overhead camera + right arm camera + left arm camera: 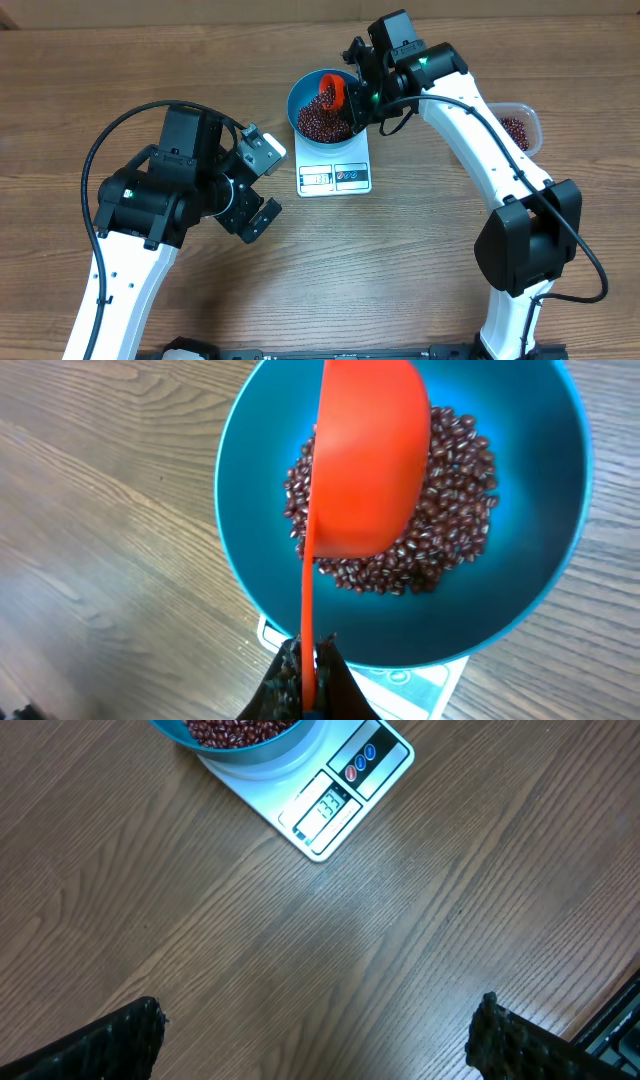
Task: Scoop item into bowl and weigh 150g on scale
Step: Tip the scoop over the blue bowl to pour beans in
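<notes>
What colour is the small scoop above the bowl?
Orange-red: the small plastic measuring scoop shows best in the right wrist view.

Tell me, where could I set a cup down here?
Bare wood lies left of the blue bowl, and in front of the scale, right of the left gripper. It is crowded around the bowl: the right gripper holds the scoop there, the clear container farther right.

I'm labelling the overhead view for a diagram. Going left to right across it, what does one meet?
Left pincer, open → blue bowl → clear container. The scale and the scoop overlap the bowl, so they are left out of the order.
</notes>
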You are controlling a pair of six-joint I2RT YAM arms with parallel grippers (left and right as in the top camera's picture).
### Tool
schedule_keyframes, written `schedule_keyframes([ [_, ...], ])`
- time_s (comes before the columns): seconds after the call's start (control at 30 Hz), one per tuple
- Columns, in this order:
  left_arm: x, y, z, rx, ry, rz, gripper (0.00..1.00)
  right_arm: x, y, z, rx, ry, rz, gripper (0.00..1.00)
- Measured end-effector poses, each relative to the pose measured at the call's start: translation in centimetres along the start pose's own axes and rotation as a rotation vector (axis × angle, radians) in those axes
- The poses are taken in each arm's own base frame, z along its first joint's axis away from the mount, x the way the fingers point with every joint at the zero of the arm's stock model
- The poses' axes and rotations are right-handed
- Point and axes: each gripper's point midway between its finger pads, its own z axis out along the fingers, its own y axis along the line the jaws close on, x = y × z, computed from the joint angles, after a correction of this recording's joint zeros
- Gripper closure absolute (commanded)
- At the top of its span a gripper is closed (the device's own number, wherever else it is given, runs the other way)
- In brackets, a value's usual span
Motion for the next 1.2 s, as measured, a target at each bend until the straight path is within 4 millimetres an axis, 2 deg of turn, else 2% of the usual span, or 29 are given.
schedule_keyframes([
  [0.53,0.0,0.0,0.0,0.0,0.0,0.0,0.0,-0.1,-2.8,-0.2,0.164,-0.01,0.005,0.96],
  [1.2,0.0,0.0,0.0,0.0,0.0,0.0,0.0,-0.5,-2.5,-0.2,0.148,-0.027,-0.003,0.96],
])
